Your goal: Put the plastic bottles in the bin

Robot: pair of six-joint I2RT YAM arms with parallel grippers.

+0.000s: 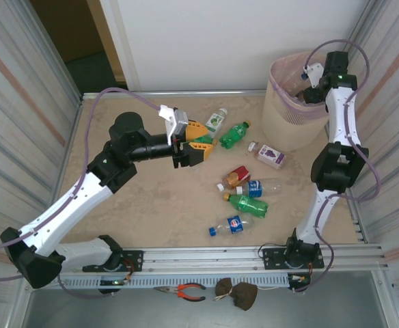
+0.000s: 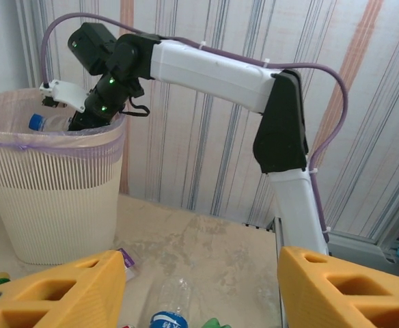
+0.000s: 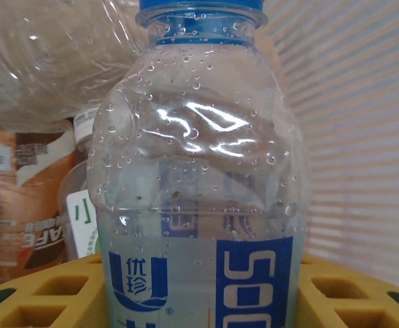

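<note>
- Top view: right gripper (image 1: 306, 93) down inside the bin (image 1: 276, 109), low past the rim, likely so as to drop its load cleanly rather than toss it.
- Left gripper (image 1: 206, 140) well left of the bin, jaws apart and empty, held level high above the table; not lining up a pick.
- About 7 bottles (image 1: 247, 203) loose on the table (image 1: 152, 205), left of and nearer than the bin.
- Left wrist: wide-spread fingers (image 2: 70, 287), nothing between them; blue-cap bottle (image 2: 46, 123) just inside the bin's rim.
- Right wrist: apparently closed on the blue-cap bottle around its label, cap pointing away.
- Also inside the bin: 1 crumpled clear bottle (image 3: 42, 61), 1 brown-label bottle (image 3: 22, 198), 1 white-cap bottle (image 3: 82, 205).
</note>
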